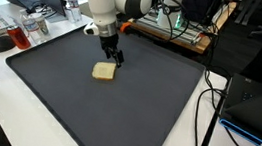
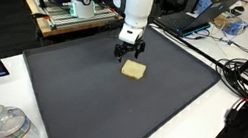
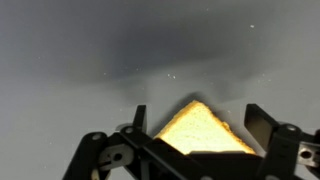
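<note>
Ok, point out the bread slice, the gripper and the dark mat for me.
bread slice (image 3: 203, 128), wrist view, middle of its top face.
gripper (image 2: 130, 54), in an exterior view, midway between its open fingertips.
dark mat (image 1: 116, 112), in an exterior view, bare patch in front of the bread slice.

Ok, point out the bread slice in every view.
Exterior view: bread slice mid-mat, just left of and below the gripper.
Exterior view: bread slice mid-mat, just right of and below the gripper.
Wrist view: bottom centre, one corner pointing up between the open jaws.
Shared landmark: the dark mat under it in all three.
</note>
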Tool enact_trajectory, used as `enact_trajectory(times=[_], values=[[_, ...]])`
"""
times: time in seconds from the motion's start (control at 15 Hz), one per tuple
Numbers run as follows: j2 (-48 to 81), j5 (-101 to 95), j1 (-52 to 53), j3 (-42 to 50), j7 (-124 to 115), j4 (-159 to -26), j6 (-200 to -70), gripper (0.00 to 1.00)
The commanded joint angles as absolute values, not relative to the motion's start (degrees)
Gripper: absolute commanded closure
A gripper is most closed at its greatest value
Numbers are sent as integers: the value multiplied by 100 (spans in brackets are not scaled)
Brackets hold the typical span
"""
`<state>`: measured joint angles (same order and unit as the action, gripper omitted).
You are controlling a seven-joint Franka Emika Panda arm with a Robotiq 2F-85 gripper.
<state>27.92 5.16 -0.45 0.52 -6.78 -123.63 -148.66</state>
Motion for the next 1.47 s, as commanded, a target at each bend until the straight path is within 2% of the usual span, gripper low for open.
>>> enact_trajectory(times=[0.0, 0.47, 0.53, 0.6, 0.73, 1.4], values=[[3096, 470, 6, 121, -743, -12065, -14924, 0], [3406, 395, 51, 195, -762, -11753, -14914, 0], [3421, 368, 68, 211, -770, -11725, -14910, 6], [3425, 331, 92, 237, -787, -11707, -14903, 28], [3427, 269, 134, 279, -819, -11677, -14882, 32], [3348, -4, 360, 397, -933, -11566, -14726, 99]])
